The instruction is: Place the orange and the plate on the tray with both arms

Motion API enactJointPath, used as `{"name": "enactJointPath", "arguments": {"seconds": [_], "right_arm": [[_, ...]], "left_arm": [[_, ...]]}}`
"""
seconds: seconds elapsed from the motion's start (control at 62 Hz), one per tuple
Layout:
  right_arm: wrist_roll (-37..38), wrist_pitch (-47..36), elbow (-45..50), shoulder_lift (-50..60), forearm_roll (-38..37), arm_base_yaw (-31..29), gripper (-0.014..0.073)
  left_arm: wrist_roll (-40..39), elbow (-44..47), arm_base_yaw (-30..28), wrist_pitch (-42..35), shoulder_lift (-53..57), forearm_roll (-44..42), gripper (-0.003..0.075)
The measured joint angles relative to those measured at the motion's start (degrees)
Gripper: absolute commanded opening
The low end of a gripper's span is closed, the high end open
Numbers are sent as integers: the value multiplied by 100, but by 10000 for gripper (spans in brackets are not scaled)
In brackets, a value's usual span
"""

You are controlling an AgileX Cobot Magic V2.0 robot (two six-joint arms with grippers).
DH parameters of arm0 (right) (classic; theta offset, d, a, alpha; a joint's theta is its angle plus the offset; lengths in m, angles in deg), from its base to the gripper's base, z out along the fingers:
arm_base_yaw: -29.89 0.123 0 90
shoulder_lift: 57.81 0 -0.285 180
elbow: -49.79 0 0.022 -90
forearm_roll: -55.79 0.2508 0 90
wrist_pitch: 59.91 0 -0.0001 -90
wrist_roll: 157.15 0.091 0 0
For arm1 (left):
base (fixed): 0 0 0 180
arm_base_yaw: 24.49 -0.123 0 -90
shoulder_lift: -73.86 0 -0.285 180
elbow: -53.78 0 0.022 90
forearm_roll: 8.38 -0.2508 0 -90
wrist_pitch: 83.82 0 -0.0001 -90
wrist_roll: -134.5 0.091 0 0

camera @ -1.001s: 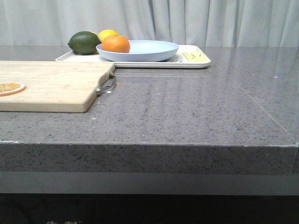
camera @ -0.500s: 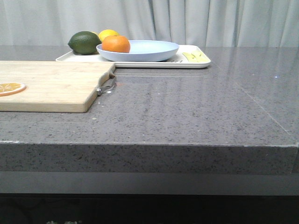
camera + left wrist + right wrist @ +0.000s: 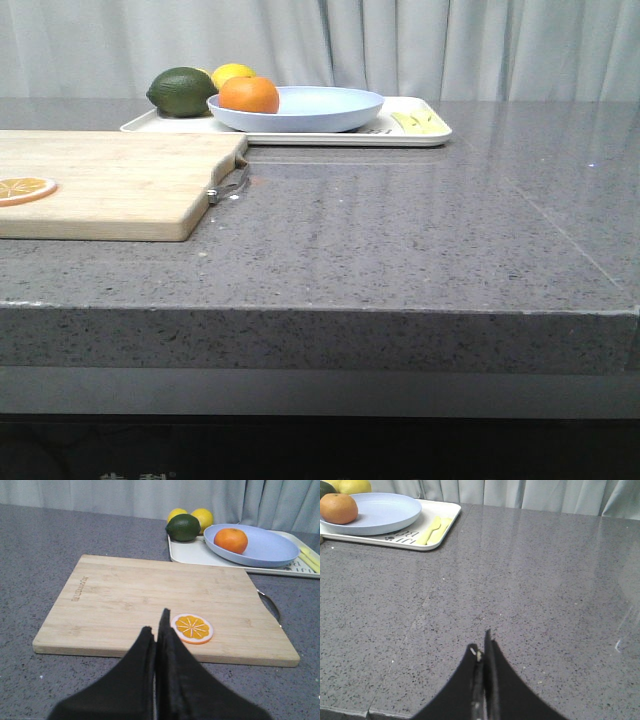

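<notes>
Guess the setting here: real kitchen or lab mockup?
Probably a staged kitchen-style counter. A speckled grey stone worktop holds a wooden cutting board and a white tray of fruit, but pale curtains hang behind, and no sink or appliances show.

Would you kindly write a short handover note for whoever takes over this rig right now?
Left gripper: shut, empty, above the near edge of the cutting board.
Right gripper: shut, empty, over bare counter.
The orange lies in the plate, and the plate sits on the tray.
Done: orange and plate both on the tray.
Left: nothing apparent; both arms are clear of the tray.
</notes>
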State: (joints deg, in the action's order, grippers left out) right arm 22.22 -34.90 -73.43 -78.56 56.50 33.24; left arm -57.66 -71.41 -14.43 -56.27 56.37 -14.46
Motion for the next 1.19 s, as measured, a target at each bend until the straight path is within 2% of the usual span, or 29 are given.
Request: {"name": "enactJointPath", "arguments": {"seconds": [0.145, 0.452, 0.743, 0.936, 1.194], "right_arm": [[0, 0, 0, 0, 0, 0, -71], [0, -13, 0, 0, 0, 0, -71], [0, -13, 0, 0, -11, 0, -71], [0, -13, 0, 0, -11, 0, -71], [0, -13, 0, 0, -11, 0, -71]], "left_arm": [[430, 335, -178, -258, 283, 448, -18], [523, 1302, -823, -480, 995, 704, -18], [523, 2235, -850, -1264, 995, 727, -18], [523, 2248, -850, -1635, 995, 727, -18], [523, 2248, -850, -1684, 995, 731, -18]]}}
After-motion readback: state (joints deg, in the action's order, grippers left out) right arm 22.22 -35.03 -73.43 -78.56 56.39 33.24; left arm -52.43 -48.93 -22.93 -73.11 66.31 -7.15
